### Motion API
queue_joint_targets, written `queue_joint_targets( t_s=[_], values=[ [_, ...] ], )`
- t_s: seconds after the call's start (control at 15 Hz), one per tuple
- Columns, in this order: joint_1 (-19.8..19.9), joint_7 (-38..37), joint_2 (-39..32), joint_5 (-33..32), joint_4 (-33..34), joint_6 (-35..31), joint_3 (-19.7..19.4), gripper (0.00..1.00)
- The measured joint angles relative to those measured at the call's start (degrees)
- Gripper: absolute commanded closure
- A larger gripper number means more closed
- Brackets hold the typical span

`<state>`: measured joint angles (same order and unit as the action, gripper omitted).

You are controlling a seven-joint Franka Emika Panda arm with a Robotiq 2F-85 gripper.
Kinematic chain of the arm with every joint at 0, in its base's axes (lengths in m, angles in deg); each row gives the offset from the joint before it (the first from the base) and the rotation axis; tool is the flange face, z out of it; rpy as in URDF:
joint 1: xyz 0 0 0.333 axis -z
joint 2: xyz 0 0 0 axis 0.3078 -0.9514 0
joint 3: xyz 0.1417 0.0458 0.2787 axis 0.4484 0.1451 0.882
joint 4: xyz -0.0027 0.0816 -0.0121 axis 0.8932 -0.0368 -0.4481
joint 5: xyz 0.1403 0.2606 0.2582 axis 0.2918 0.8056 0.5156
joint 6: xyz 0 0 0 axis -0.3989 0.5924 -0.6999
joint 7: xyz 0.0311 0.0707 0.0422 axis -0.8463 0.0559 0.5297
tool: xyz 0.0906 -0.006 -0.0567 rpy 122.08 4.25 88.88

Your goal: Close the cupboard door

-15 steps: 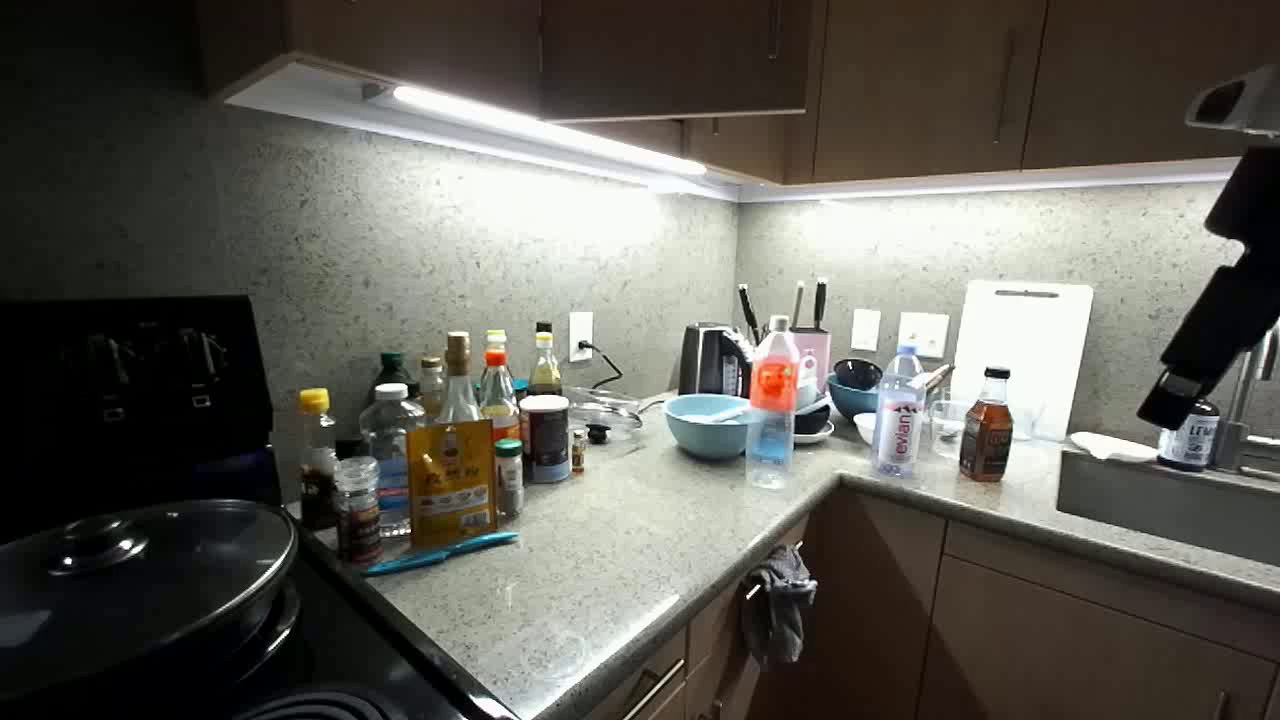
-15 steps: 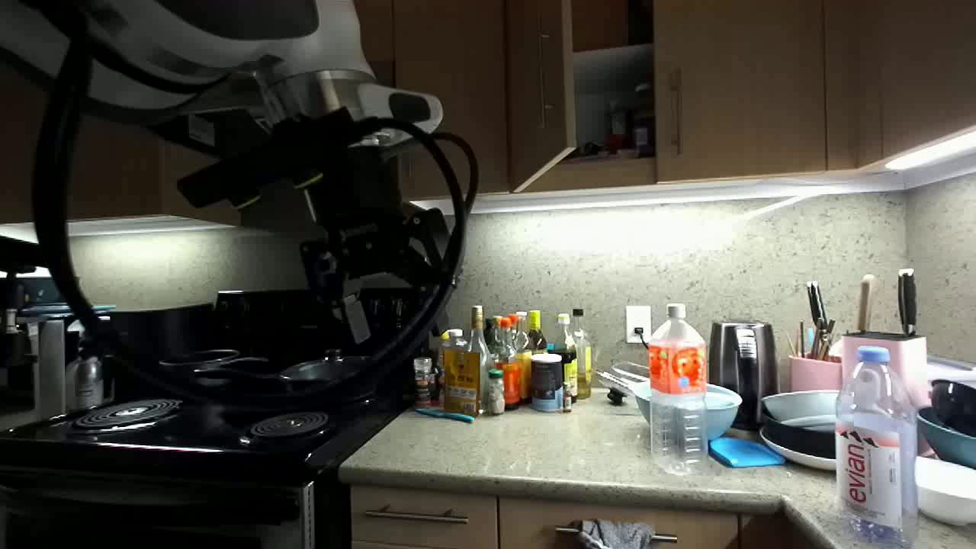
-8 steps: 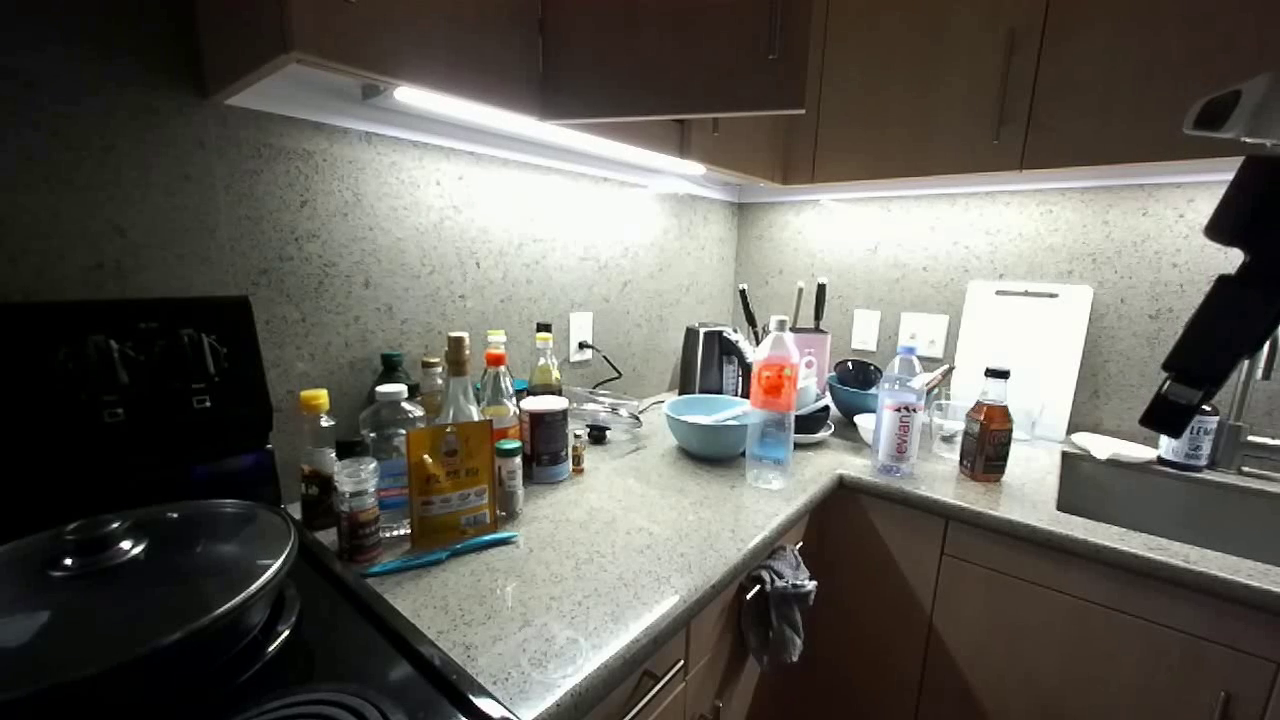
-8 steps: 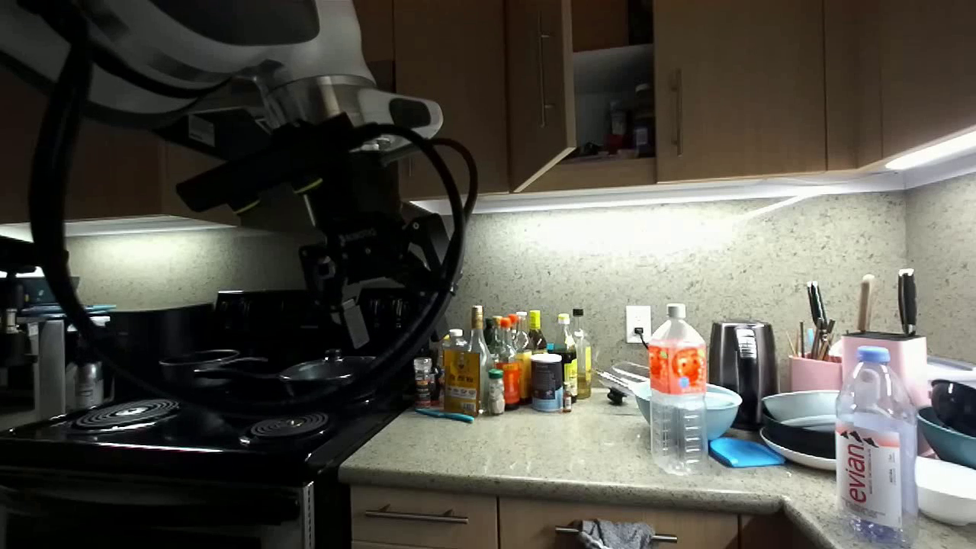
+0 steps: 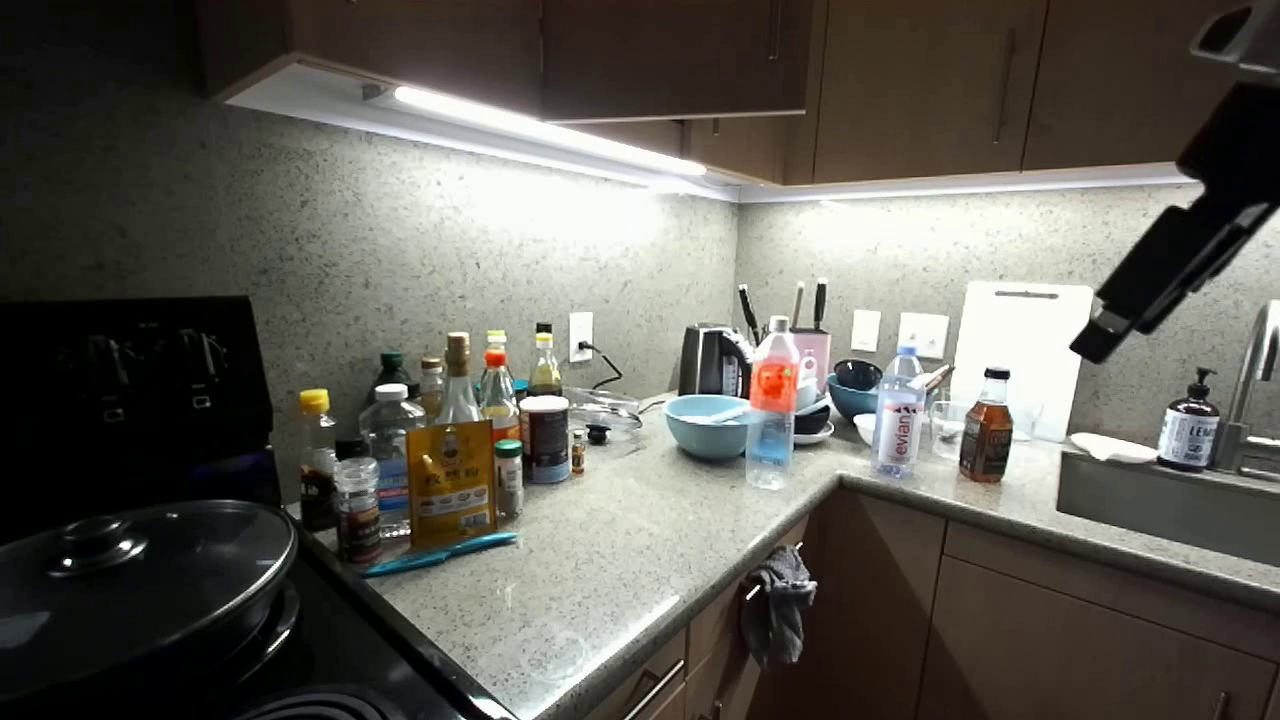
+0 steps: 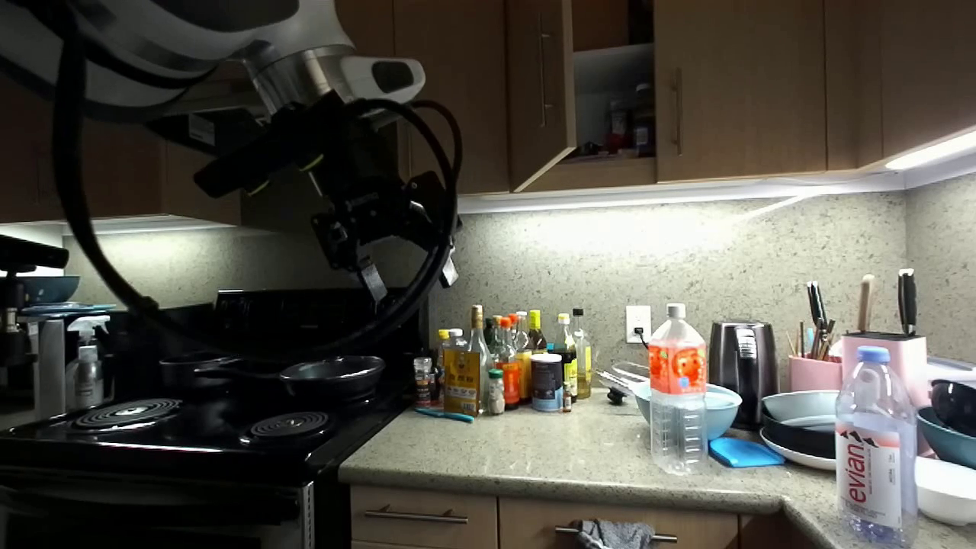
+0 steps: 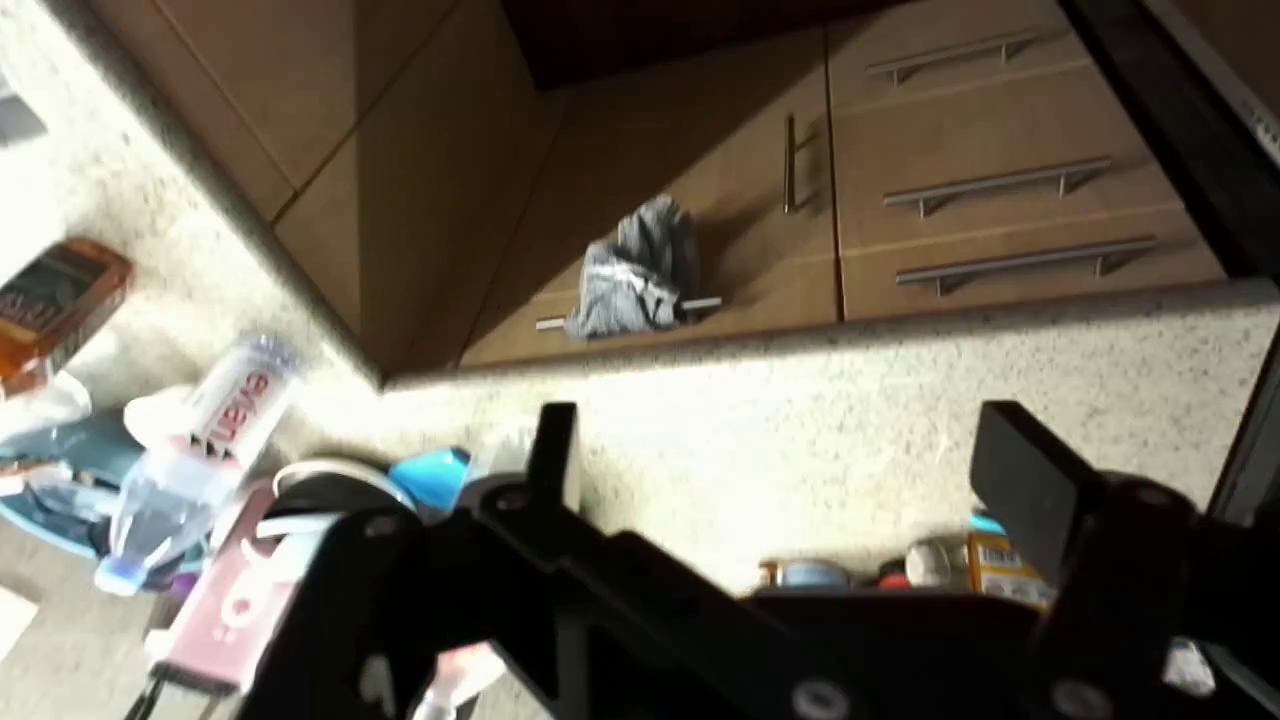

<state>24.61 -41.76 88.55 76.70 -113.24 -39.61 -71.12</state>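
The cupboard door (image 6: 540, 99) is a plain brown wall-cabinet door with a vertical bar handle. It stands ajar, swung outward, with shelf contents showing beside it. It also hangs out from the cabinet row in an exterior view (image 5: 675, 60); its top is cut off in both exterior views. My gripper (image 6: 412, 277) is open and empty, below and to the left of the door and apart from it. In an exterior view one dark finger (image 5: 1105, 330) enters at the right. In the wrist view the gripper (image 7: 775, 430) has wide-spread fingers above the counter; the door is out of view there.
Below are the counter (image 6: 564, 450), several sauce bottles (image 6: 518, 358), a tall clear bottle (image 6: 679, 427), a kettle (image 6: 743, 366) and an evian bottle (image 6: 873, 457). A stove with a pan (image 6: 332, 377) is at left. Shut wall-cabinet doors (image 6: 740, 91) flank the open one.
My gripper has risen and tilted, shifting leftward in one exterior view and slightly rightward at the fingertips in another, mostly in the last half second. The cupboard door has not moved.
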Motion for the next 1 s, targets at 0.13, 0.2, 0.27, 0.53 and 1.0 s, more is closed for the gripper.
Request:
queue_joint_targets(
  t_s=[0.13, 0.2, 0.27, 0.53, 1.0],
  values=[
    [-0.09, -0.81, 0.05, -0.31, 1.10, -4.97, 3.26, 0.00],
    [-0.10, -0.96, 0.00, -0.80, 1.78, -7.34, 4.89, 0.00],
    [-0.08, -1.11, -0.14, -1.57, 2.51, -9.75, 6.37, 0.00],
    [1.22, -2.18, -1.03, -4.79, 4.46, -17.49, 10.04, 0.00],
    [4.43, -7.02, -1.71, -5.02, 4.74, -26.66, 11.87, 0.00]
  ],
)
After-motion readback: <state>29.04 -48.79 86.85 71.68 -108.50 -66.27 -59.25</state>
